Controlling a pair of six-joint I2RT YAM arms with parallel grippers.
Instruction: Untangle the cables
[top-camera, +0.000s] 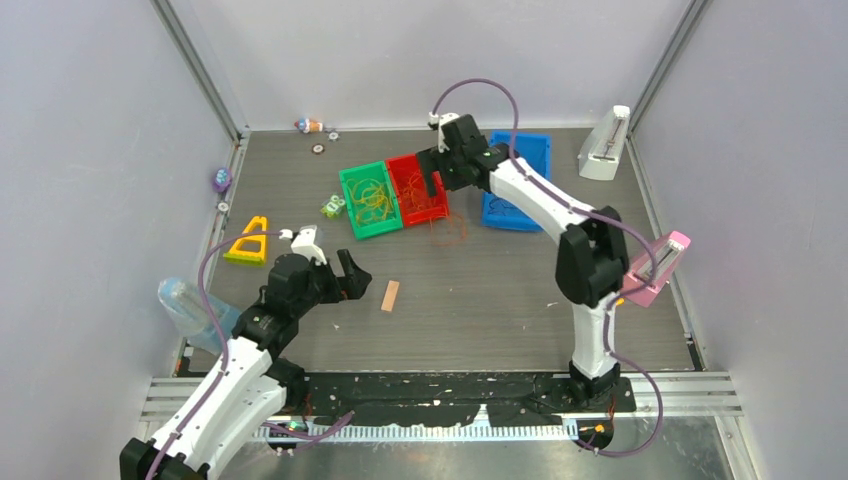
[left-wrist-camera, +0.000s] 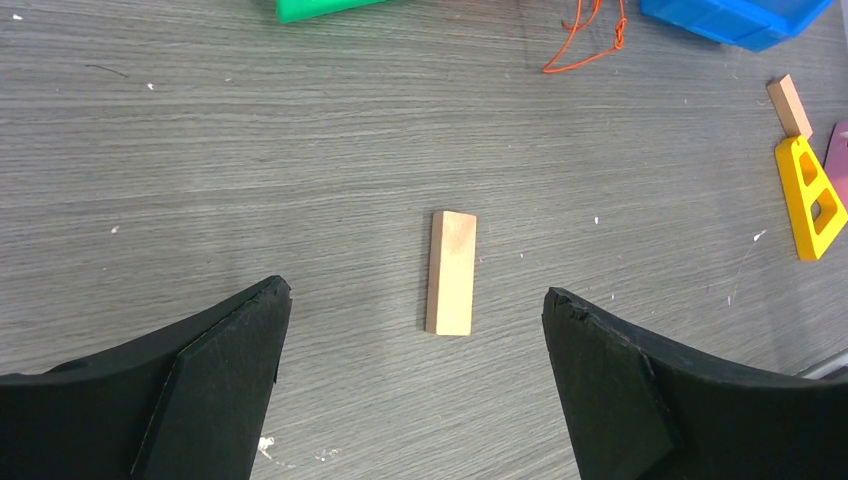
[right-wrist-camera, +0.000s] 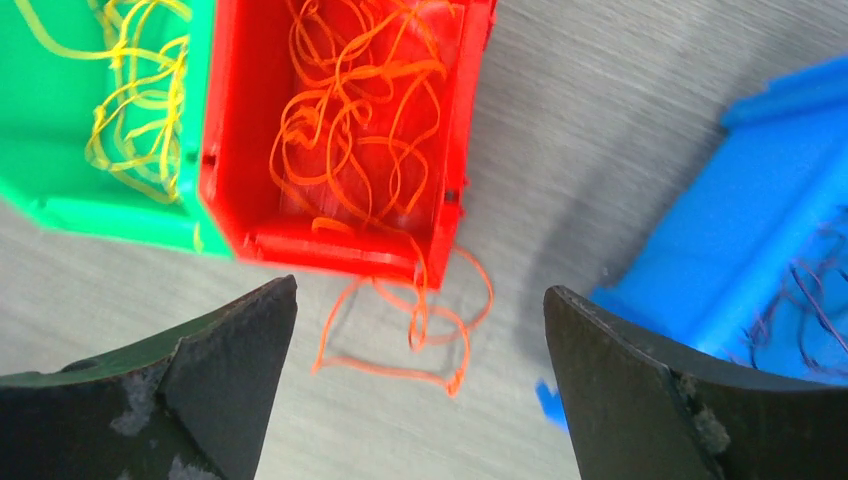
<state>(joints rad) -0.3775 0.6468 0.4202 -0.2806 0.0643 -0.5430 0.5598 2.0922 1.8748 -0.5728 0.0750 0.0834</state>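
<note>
Yellow cables lie in a green bin; they also show in the right wrist view. Orange cables fill the red bin. One orange loop hangs over the bin's corner onto the table and shows in the left wrist view. Thin purple cables lie in the blue bin. My right gripper is open and empty above the red bin's corner and the orange loop. My left gripper is open and empty, well above the table, far from the cables.
A small tan block lies just ahead of the left fingers. A yellow triangular frame, a plastic bottle, a small green toy, a white stand and a pink one sit around the edges.
</note>
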